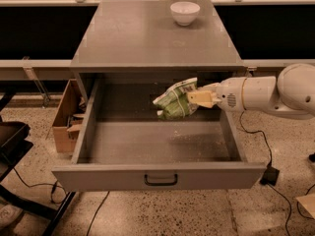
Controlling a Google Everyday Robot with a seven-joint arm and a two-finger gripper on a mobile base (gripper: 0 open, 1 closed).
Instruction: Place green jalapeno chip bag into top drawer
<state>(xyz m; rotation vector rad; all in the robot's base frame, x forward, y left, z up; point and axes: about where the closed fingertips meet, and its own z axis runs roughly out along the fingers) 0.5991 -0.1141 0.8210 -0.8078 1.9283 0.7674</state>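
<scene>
The top drawer stands pulled open, a wide grey tray with a black handle and a speckled floor. The green jalapeno chip bag, crumpled green with white edges, hangs over the drawer's back right part, above the floor. My gripper reaches in from the right on a white arm and is opening at the bag's right side. The bag hides part of the fingertips.
A white bowl sits at the back of the grey cabinet top. A cardboard box stands on the floor left of the drawer. A black chair base and cables lie at the lower left.
</scene>
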